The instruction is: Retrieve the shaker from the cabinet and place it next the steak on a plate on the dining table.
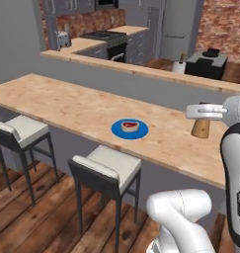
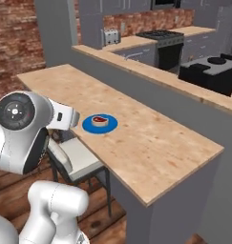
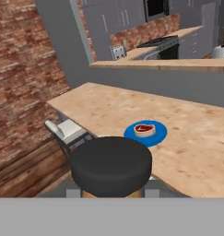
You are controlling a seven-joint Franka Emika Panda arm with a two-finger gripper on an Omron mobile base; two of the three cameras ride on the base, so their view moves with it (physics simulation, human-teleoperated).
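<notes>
My gripper (image 1: 201,120) is shut on the shaker (image 1: 200,128), a tan-wood piece hanging under the white hand, just above the right part of the dining table (image 1: 62,106). In the hand view the shaker's dark cap (image 3: 111,165) looms at the bottom. The blue plate (image 1: 141,132) lies left of the shaker, about a hand's width away, with the steak (image 1: 130,125) on it. From the other side the plate (image 2: 111,126) and steak (image 2: 100,120) sit near the table's front edge (image 2: 151,143). Beyond the cap lie the plate (image 3: 160,134) and steak (image 3: 144,129). Grey wall cabinets (image 3: 104,20) stand far back.
Two grey stools (image 1: 109,165) (image 1: 22,129) stand under the table's near side. A raised wood-topped ledge (image 1: 141,71) runs behind the table, with a paper towel roll (image 1: 179,66) beyond it. Stove (image 1: 104,35) and toaster (image 1: 63,38) are in the far kitchen. A brick wall (image 3: 21,83) lies left.
</notes>
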